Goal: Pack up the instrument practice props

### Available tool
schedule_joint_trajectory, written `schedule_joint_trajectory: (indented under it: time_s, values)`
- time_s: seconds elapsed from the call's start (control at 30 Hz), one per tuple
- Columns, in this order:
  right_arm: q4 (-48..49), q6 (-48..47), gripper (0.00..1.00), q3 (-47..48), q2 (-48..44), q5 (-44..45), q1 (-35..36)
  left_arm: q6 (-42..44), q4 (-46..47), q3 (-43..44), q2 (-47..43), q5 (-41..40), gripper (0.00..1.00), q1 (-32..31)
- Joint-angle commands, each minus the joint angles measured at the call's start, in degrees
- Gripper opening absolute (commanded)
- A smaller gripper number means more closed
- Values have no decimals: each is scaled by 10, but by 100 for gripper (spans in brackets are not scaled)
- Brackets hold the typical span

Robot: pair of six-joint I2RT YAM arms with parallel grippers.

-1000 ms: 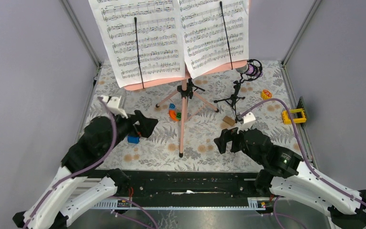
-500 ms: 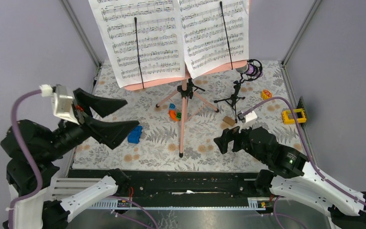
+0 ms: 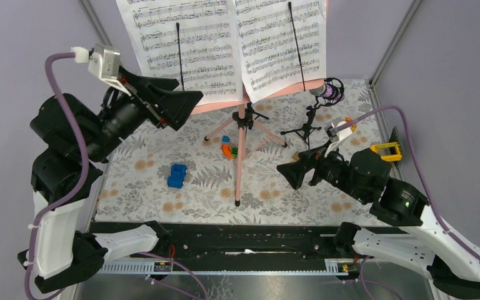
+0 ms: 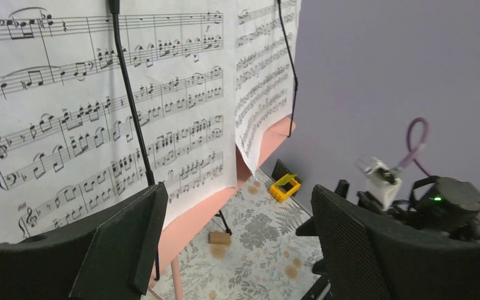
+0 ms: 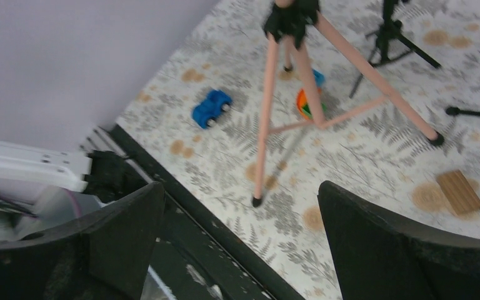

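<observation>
Two black-and-white arms
White lower links (image 3: 53, 237), black upper joints (image 3: 69, 125), black textured wedge jaws, purple cables (image 3: 56, 56), white-grey wrist camera block (image 3: 105, 61), small green light (image 4: 436, 199).

The sheet-music rack (image 3: 287, 91) stands mid-table (image 3: 275, 200) toward the far edge, with the pages (image 3: 219, 44) side by side on it. The microphone (image 3: 332, 91) (on its own small stand (image 3: 306, 128)) stands to the right, near the far right corner. The toy car (image 3: 177, 175) lies left of the tripod legs (image 3: 242, 159).
</observation>
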Motion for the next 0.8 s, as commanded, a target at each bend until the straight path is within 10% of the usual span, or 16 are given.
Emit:
schedule_joint_trajectory:
  time_s: [0.0,0.77]
  values:
    - [6,15,100,107,41,-61,1,-10,23,40,14,-55,89,0]
    - [70,-1,90,484,329,-66,2,-28,49,15,44,-98,73,0]
